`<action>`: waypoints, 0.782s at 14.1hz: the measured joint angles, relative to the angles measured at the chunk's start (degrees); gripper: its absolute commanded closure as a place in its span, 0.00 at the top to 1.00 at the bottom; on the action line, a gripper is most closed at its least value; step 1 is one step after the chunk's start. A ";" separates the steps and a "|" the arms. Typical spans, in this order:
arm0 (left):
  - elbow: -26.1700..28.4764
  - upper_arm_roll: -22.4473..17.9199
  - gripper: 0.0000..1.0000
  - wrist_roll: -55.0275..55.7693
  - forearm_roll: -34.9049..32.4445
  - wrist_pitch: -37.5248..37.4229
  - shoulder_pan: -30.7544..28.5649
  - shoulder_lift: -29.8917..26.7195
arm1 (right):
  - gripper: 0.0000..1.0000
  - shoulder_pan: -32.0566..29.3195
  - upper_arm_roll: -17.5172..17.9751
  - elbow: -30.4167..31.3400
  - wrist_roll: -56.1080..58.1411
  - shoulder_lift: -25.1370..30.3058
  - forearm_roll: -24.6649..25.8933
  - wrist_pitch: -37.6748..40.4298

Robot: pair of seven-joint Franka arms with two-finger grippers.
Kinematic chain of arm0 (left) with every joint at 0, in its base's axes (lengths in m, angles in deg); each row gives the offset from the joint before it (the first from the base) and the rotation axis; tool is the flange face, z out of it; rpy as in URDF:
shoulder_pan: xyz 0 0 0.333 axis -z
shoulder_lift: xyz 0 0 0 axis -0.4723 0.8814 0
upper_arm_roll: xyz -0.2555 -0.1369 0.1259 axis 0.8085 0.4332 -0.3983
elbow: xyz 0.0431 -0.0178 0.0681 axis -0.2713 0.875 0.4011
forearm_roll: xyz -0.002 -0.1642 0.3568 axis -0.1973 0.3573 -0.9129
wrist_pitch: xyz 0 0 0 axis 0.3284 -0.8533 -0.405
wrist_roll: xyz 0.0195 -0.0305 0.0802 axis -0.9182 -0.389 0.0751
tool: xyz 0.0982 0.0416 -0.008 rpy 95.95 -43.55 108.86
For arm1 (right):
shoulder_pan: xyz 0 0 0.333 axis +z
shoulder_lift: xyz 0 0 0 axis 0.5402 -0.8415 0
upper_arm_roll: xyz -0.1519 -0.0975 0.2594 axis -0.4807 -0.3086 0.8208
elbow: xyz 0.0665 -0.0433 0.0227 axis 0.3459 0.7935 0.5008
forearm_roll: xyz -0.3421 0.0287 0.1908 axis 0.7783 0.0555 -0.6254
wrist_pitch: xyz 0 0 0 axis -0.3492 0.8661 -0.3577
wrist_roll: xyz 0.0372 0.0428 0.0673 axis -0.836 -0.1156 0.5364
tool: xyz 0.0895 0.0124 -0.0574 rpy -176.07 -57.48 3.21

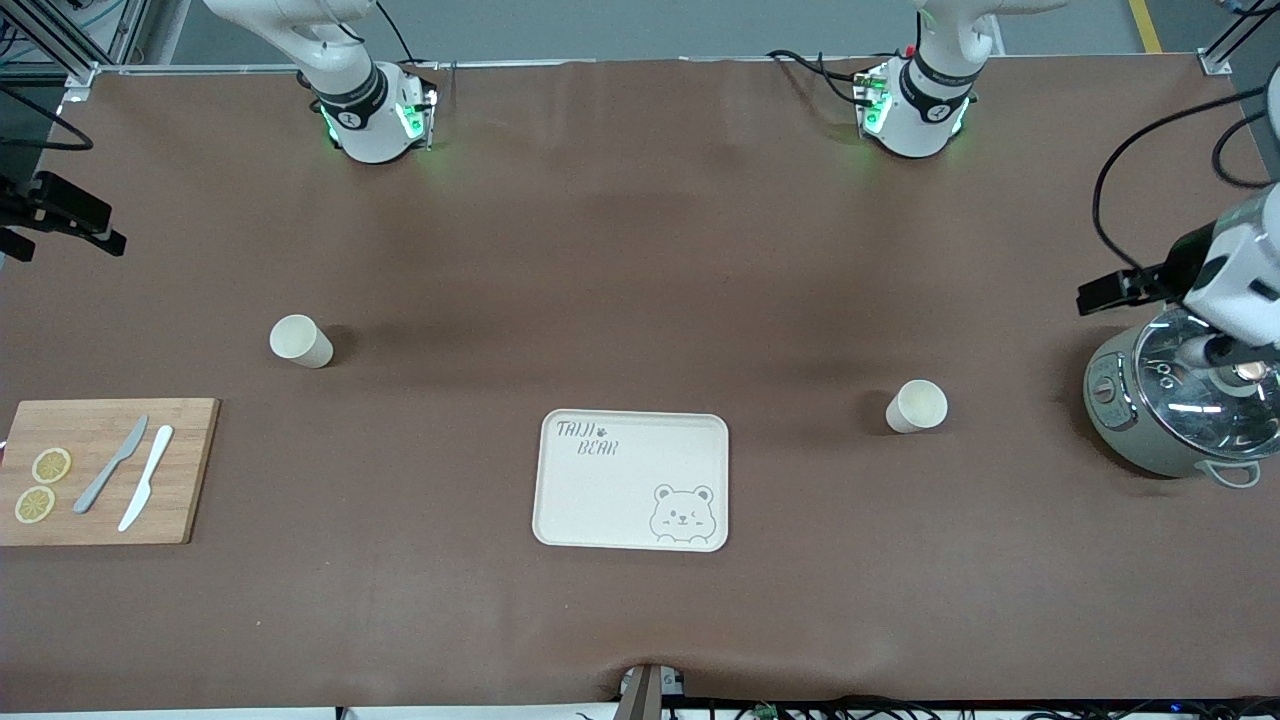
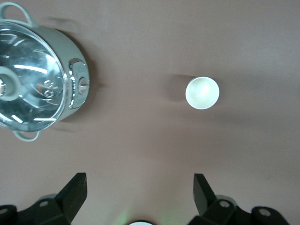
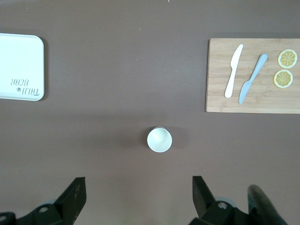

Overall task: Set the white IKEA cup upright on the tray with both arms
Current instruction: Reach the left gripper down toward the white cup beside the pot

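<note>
Two white cups stand upright on the brown table. One cup (image 1: 300,341) (image 3: 159,139) is toward the right arm's end, the other cup (image 1: 916,406) (image 2: 202,93) toward the left arm's end. The cream tray (image 1: 632,480) (image 3: 21,65) with the bear drawing lies between them, nearer the front camera, with nothing on it. My left gripper (image 2: 139,180) hangs open, high over bare table near its cup. My right gripper (image 3: 138,180) hangs open, high over bare table near the other cup. Neither touches anything.
A wooden cutting board (image 1: 180,470) with two knives and two lemon slices lies at the right arm's end. A grey-green pot with a glass lid (image 1: 1170,400) (image 2: 35,79) stands at the left arm's end, beside the left arm's cup.
</note>
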 measured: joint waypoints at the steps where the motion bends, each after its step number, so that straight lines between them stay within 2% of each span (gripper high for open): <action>1: 1.07 0.08 1.00 0.00 0.00 2.43 0.05 0.83 | 1.00 -0.01 0.00 0.00 0.00 0.00 0.00 0.00; 5: 8.37 0.55 1.00 0.12 0.00 15.56 0.91 1.33 | 1.00 -0.13 0.00 0.00 0.00 0.00 0.00 0.00; 11: 24.79 1.08 1.00 0.61 0.00 39.64 1.09 2.29 | 1.00 -0.28 0.00 0.00 0.00 -0.16 0.00 -0.02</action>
